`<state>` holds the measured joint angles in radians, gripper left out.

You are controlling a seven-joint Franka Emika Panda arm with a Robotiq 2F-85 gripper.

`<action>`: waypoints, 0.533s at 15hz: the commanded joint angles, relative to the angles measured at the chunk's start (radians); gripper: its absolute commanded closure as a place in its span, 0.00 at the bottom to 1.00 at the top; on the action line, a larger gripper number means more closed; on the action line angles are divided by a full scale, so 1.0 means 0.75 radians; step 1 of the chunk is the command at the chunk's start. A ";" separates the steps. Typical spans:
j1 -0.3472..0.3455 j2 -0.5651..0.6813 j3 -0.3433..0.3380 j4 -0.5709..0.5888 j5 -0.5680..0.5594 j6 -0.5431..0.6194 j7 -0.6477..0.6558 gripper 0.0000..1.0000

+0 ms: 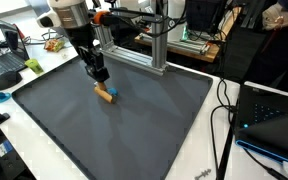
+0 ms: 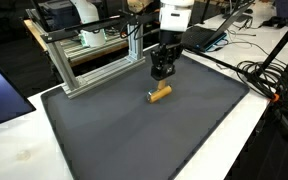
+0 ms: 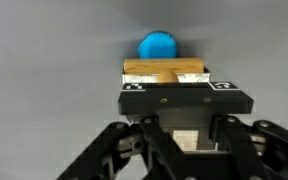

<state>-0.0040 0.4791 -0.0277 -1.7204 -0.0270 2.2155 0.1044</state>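
The tool (image 2: pixel 162 73) held a short wooden cylinder above the dark grey bench (image 2: pixel 189 130).

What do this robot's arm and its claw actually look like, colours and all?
The rounded white arm ends in a silvery-grey wrist collar. Below it comes the black two-fingered claw, built of angular jointed links. In the wrist view, small white square markings sit on its black front bar.
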 commanded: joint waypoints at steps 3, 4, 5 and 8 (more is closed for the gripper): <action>0.013 0.030 -0.011 -0.028 -0.013 0.090 0.013 0.78; 0.010 0.026 -0.010 -0.029 -0.010 0.089 0.008 0.78; 0.008 0.011 -0.010 -0.032 -0.007 0.082 0.002 0.78; 0.006 -0.059 -0.019 -0.066 -0.015 0.112 0.008 0.78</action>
<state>-0.0040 0.4913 -0.0302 -1.7237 -0.0270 2.2695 0.1044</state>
